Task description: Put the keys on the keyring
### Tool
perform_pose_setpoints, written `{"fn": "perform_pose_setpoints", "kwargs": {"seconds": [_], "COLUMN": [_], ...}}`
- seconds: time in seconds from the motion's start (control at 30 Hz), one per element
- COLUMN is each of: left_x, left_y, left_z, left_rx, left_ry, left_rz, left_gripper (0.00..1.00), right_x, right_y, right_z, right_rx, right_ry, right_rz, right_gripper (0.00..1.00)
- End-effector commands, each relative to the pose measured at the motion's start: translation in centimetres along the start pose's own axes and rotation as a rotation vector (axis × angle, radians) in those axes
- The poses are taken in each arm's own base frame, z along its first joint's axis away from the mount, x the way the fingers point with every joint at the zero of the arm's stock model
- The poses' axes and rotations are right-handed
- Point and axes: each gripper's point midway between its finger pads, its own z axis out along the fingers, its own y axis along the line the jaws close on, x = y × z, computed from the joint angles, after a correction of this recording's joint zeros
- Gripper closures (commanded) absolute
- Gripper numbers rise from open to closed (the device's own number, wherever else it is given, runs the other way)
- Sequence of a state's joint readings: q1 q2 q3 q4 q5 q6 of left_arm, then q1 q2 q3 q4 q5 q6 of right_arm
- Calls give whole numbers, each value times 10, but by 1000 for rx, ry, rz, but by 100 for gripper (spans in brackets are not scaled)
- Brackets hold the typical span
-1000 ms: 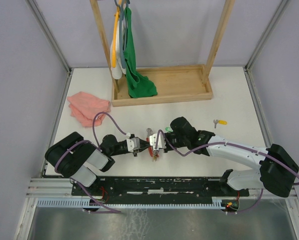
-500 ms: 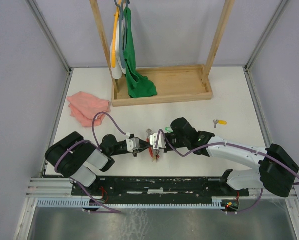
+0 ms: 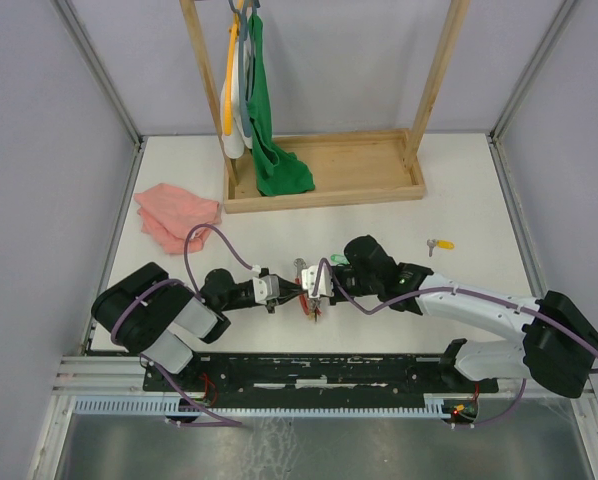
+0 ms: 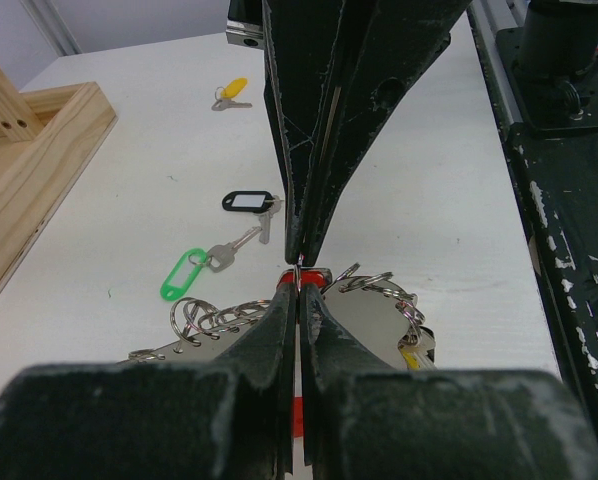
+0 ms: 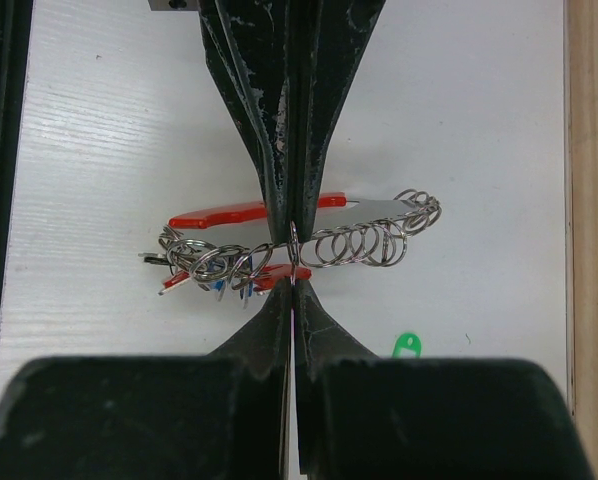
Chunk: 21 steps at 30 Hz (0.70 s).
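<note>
The keyring point(image 5: 379, 208), a flat loop part red and part grey, hangs above the table strung with small wire rings and a bunch of tagged keys point(image 5: 194, 272). My left gripper point(image 4: 297, 292) and right gripper point(image 5: 292, 287) meet tip to tip over it. Both are shut on one small wire ring point(image 5: 294, 255) between them. In the top view the two grippers, left point(image 3: 291, 291) and right point(image 3: 317, 288), face each other near the front edge. Loose keys lie beyond: a green-tagged one point(image 4: 184, 275), a black-tagged one point(image 4: 247, 202) and a yellow-tagged one point(image 4: 231, 92).
A pink cloth point(image 3: 176, 215) lies at the left. At the back stands a wooden rack base point(image 3: 379, 182) with a green cloth point(image 3: 272, 150) hanging into it. The yellow-tagged key point(image 3: 441, 243) lies beyond the right arm.
The right arm's rear links have shifted slightly. Both grippers stay shut at the keyring.
</note>
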State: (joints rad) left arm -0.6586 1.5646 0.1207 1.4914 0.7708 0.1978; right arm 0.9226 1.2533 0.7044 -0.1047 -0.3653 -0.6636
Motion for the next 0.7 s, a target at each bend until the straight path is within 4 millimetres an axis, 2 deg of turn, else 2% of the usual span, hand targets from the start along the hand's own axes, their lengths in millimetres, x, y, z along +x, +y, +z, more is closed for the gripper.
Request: {"fn": "perform_pose_setpoints", "kwargs": {"seconds": [0.0, 0.67], "left_x": [-26, -30], "left_y": [4, 5], "left_z": [9, 8], "left_rx": [23, 11], "left_ry": [-95, -112], "left_rz": [58, 46], "left_gripper": [97, 97], "right_x": [-48, -52], "right_y": [-18, -16], "right_z": [-5, -3], "right_rx": [57, 66], "right_ry": [-177, -233], "right_rz": [-52, -27], "right_gripper": [99, 99]}}
